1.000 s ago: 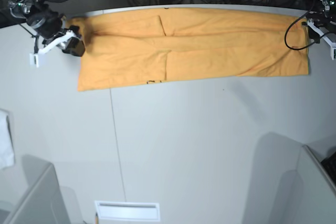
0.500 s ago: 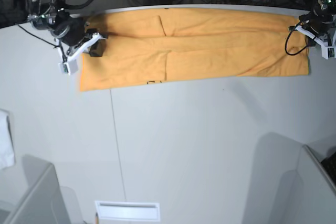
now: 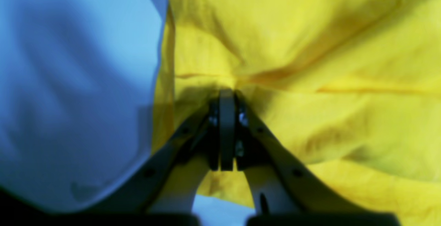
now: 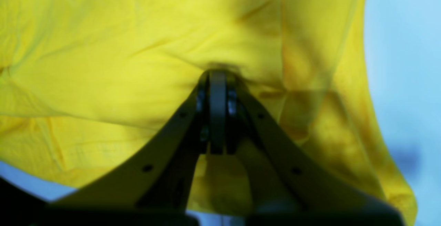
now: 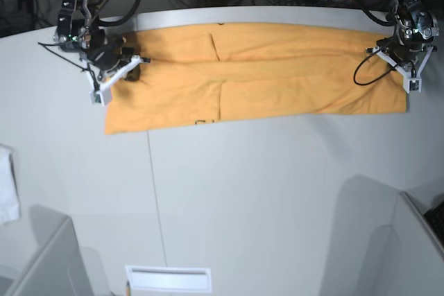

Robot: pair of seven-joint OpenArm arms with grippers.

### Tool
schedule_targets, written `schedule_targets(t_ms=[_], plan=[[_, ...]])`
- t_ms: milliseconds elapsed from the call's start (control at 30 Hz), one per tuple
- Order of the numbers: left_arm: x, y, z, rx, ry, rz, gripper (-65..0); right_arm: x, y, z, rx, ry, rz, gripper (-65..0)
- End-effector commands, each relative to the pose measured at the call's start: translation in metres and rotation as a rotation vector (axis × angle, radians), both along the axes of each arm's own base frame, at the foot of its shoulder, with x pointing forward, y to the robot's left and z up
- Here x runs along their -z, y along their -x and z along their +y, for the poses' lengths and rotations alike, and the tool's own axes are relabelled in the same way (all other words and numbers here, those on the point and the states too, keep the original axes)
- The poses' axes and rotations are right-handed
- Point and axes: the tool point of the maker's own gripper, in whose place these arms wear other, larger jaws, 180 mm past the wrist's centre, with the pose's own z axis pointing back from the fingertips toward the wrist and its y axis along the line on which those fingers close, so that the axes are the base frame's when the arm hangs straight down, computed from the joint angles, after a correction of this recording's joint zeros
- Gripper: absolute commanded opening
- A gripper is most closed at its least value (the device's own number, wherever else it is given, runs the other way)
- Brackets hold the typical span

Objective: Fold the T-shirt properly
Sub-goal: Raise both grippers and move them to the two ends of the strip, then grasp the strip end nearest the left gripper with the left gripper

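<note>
The T-shirt [image 5: 257,74], folded into a long band, lies along the far edge of the white table [image 5: 263,192]. At its ends, the left gripper [image 3: 226,95] and right gripper [image 4: 217,76] each pinch bunched fabric; both wrist views are blurred.

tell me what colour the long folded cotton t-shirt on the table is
Plain light orange-yellow T-shirt, no pattern; best seen in the base view.

both arms moved inward, fingers [image 5: 132,67] pinched onto T-shirt [image 5: 277,74]
</note>
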Motion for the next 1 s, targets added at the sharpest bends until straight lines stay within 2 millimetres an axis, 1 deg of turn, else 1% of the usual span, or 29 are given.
schedule_targets(t_ms=[0, 100, 167, 267, 367, 433, 500, 567, 633, 733, 800, 833, 867, 900, 967], plan=[[0.001, -0.004, 0.0, 0.007, -0.01, 0.015, -65.0, 0.008, 0.001, -0.016, 0.004, 0.059, 0.036, -65.0], [0.004, -0.023, -0.002, 0.001, 0.015, -0.003, -65.0, 0.014, -0.018, -0.024, 0.019, 0.057, 0.04, -65.0], [0.002, -0.04, -0.001, -0.009, 0.031, -0.031, -65.0, 0.016, -0.033, -0.027, 0.029, 0.052, 0.038, -65.0], [-0.002, -0.062, -0.002, -0.019, 0.051, -0.067, -65.0, 0.009, -0.059, -0.038, 0.038, 0.065, 0.011, -65.0], [-0.005, -0.078, 0.004, -0.026, 0.029, -0.069, -65.0, 0.0, -0.083, -0.04, 0.046, 0.059, -0.019, -65.0], [-0.008, -0.085, 0.008, -0.022, -0.005, -0.062, -65.0, -0.006, -0.093, -0.041, 0.047, 0.058, -0.036, -65.0], [-0.017, -0.091, 0.01, -0.017, -0.023, -0.08, -65.0, -0.011, -0.096, -0.04, 0.044, 0.06, -0.048, -65.0], [-0.028, -0.096, 0.01, -0.015, -0.029, -0.107, -65.0, -0.022, -0.101, -0.038, 0.037, 0.063, -0.085, -65.0], [-0.044, -0.098, 0.011, -0.016, -0.038, -0.126, -65.0, -0.036, -0.104, -0.034, 0.024, 0.066, -0.13, -65.0], [-0.091, -0.107, 0.012, 0.015, -0.109, -0.199, -65.0, -0.063, -0.106, -0.029, 0.003, 0.084, -0.215, -65.0], [-0.118, -0.109, 0.007, 0.031, -0.134, -0.239, -65.0, -0.081, -0.1, -0.016, -0.005, 0.053, -0.275, -65.0], [-0.134, -0.107, 0.01, 0.025, -0.149, -0.262, -65.0, -0.09, -0.095, -0.012, -0.003, 0.035, -0.302, -65.0], [-0.145, -0.103, 0.011, 0.012, -0.145, -0.285, -65.0, -0.1, -0.089, -0.012, 0.016, 0.017, -0.331, -65.0], [-0.152, -0.099, 0.013, 0.002, -0.131, -0.301, -65.0, -0.104, -0.082, -0.009, 0.026, -0.006, -0.341, -65.0], [-0.156, -0.086, 0.021, -0.028, -0.097, -0.327, -65.0, -0.103, -0.062, -0.006, 0.065, -0.055, -0.332, -65.0]])
